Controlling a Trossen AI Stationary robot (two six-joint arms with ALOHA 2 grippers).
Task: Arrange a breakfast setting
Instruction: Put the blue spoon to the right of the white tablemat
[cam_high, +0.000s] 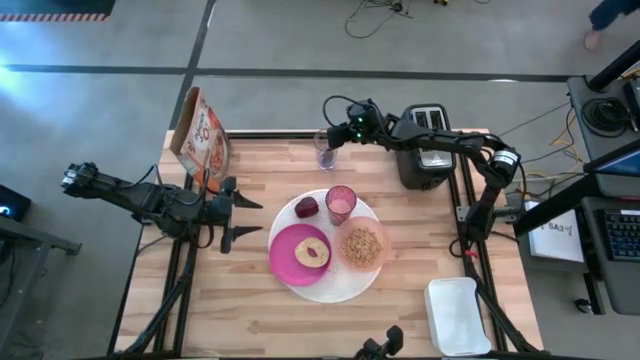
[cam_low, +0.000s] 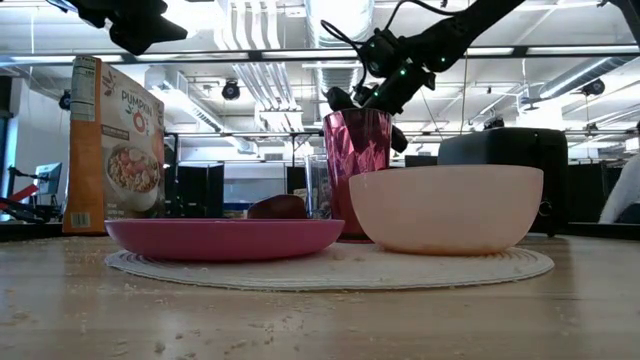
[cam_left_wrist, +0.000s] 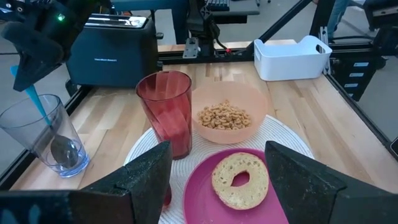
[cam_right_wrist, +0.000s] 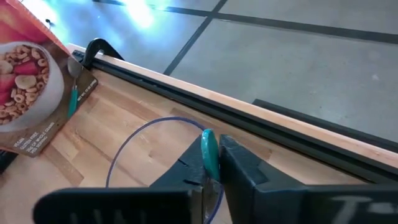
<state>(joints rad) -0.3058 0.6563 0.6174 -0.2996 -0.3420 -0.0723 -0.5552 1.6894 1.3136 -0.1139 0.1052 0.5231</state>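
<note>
Teal-handled spoon (cam_right_wrist: 208, 152) pinched in right gripper (cam_right_wrist: 214, 163)

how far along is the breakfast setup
Mostly set: the white placemat holds the magenta plate with bagel, cereal bowl, pink tumbler and red fruit. In hand: the right gripper is shut on the teal-handled spoon, standing in a clear glass. Left: placing it.

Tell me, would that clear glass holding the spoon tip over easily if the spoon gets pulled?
Probably: the clear glass looks tall, narrow and otherwise empty, so likely light. The spoon leans against its rim, gripped by the right gripper, so a sideways pull could lever it over.
</note>
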